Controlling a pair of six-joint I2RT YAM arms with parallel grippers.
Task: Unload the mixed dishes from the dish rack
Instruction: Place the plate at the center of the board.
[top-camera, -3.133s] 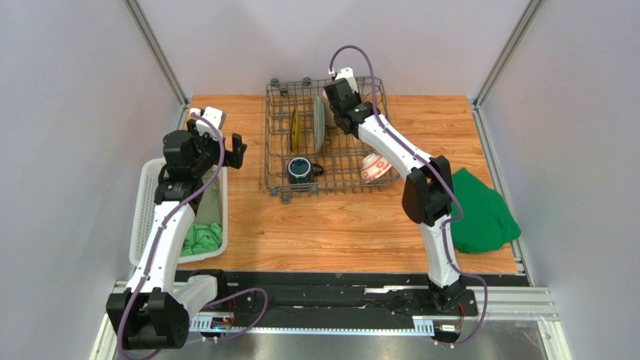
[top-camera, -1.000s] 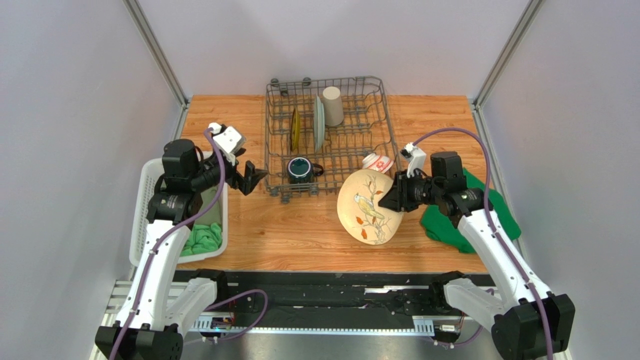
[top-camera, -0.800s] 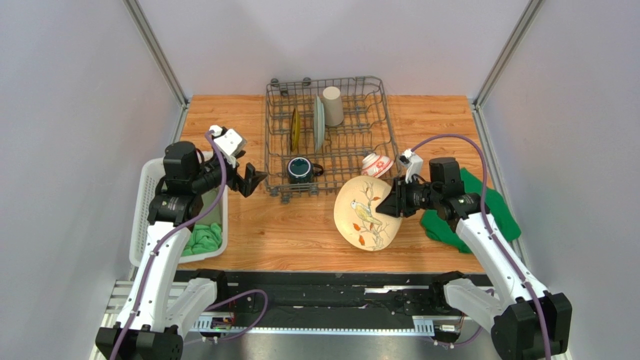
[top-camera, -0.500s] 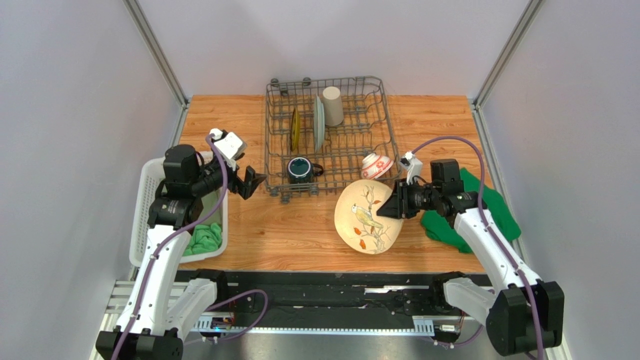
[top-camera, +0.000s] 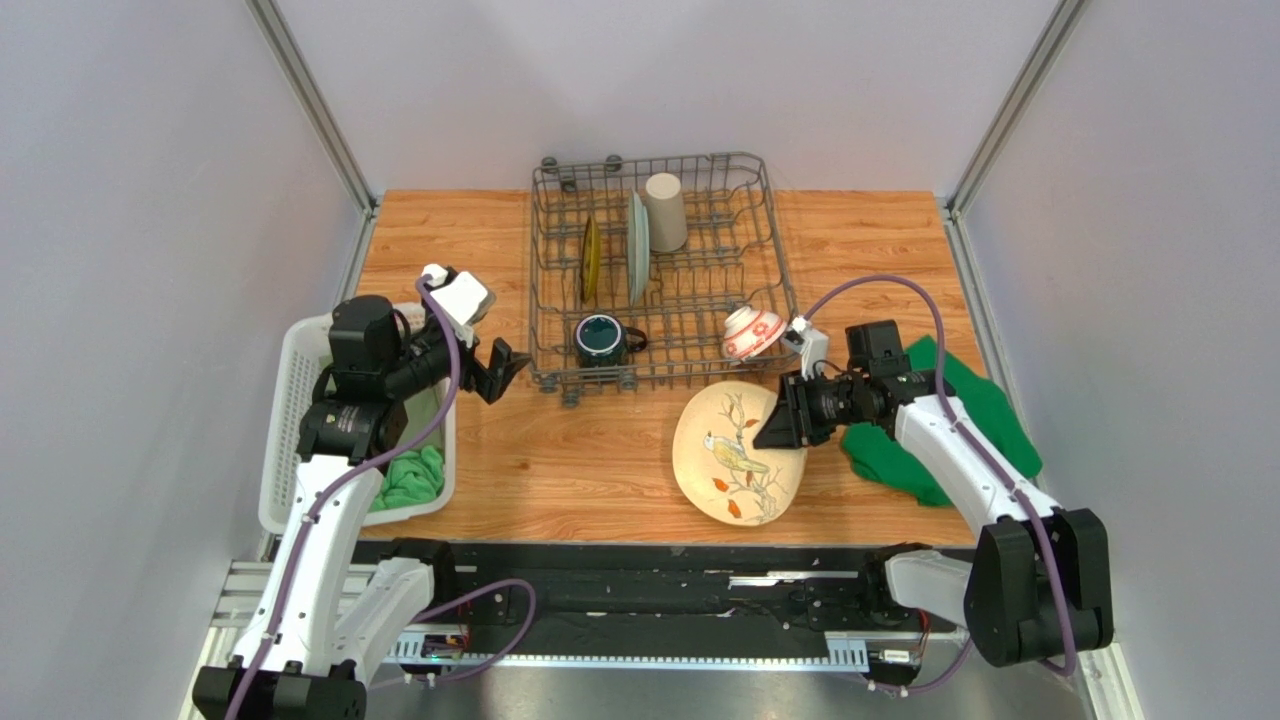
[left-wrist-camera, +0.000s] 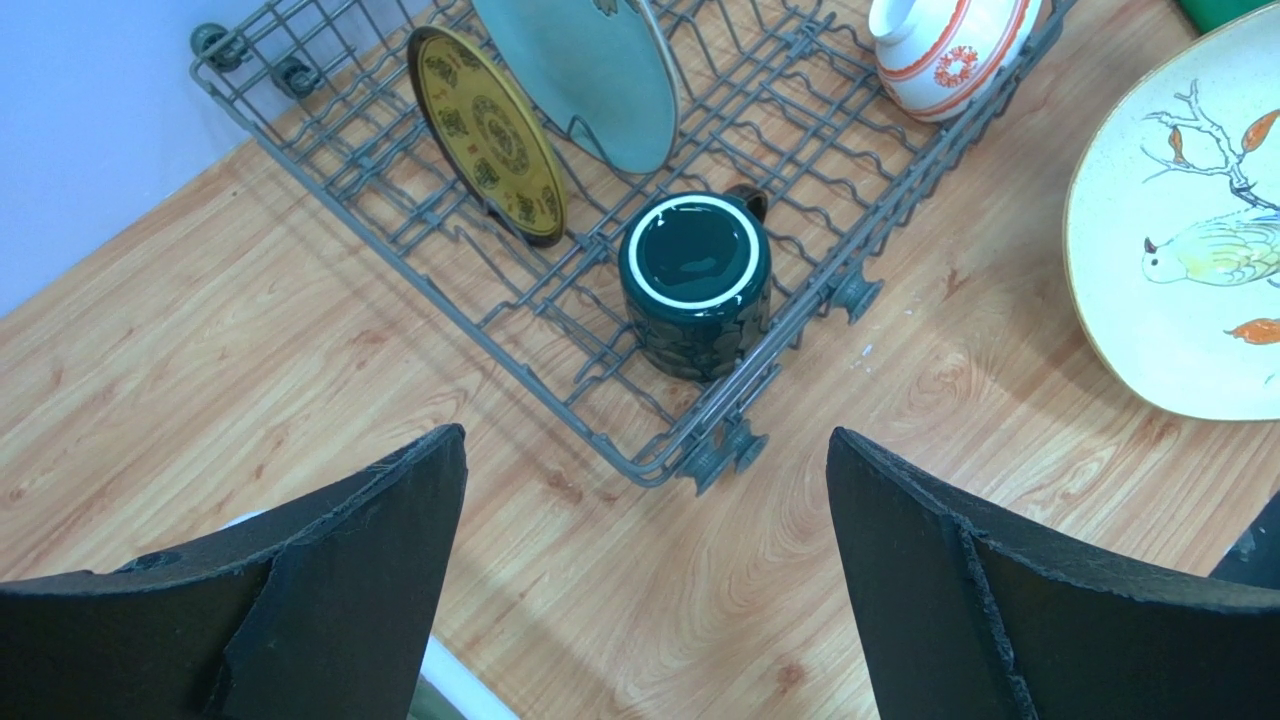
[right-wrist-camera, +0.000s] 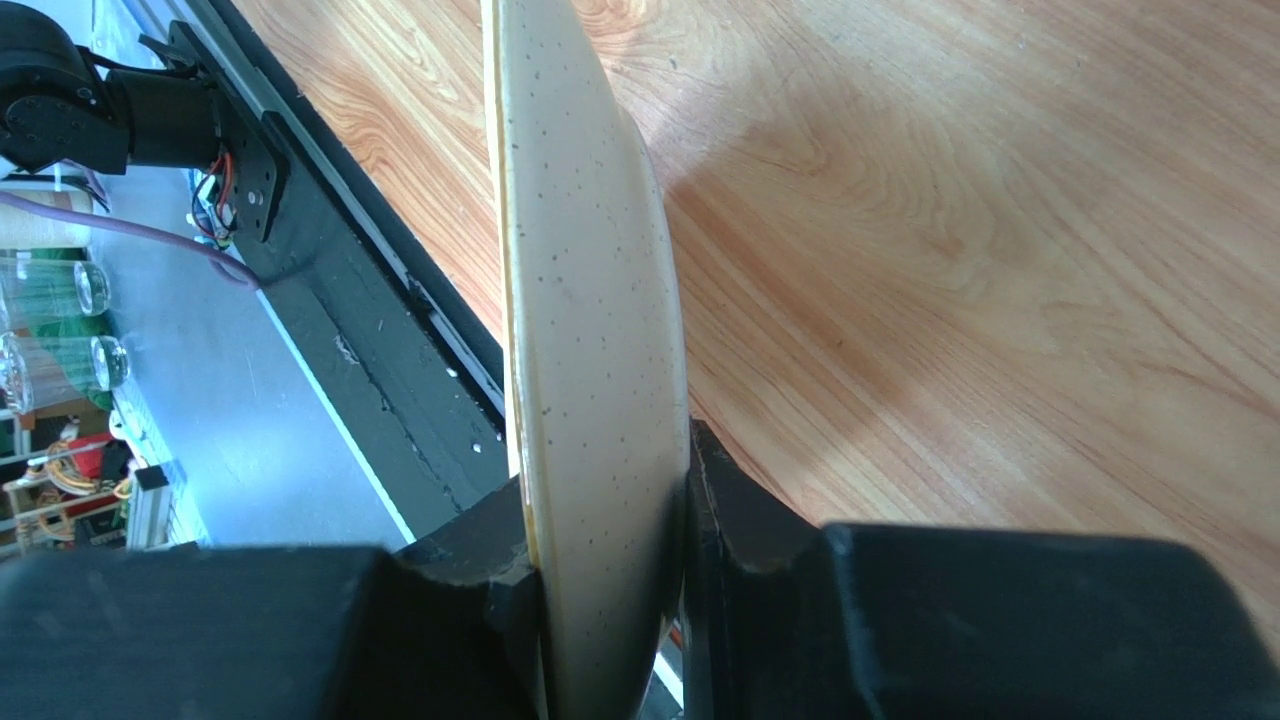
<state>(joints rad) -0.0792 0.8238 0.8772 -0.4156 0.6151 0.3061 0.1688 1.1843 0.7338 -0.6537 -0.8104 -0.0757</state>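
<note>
My right hand (top-camera: 784, 416) pinches the right rim of the cream bird plate (top-camera: 733, 453), fingers pressed on both faces. The plate tilts low over the counter (top-camera: 601, 465), just in front of the dish rack (top-camera: 535, 270); I cannot tell whether it touches the wood. My left hand (top-camera: 504, 369) is spread wide and holds nothing, beside the rack's near left corner. The rack holds a dark mug (top-camera: 601, 338), a yellow plate (top-camera: 589, 258), a green plate (top-camera: 639, 248), a tumbler (top-camera: 664, 210) and a small bowl (top-camera: 751, 332).

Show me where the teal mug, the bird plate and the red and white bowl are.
teal mug (left-wrist-camera: 694, 258), left wrist view, middle of its round top.
bird plate (top-camera: 733, 447), top view, on the painted bird.
red and white bowl (left-wrist-camera: 951, 48), left wrist view, its striped side.
</note>
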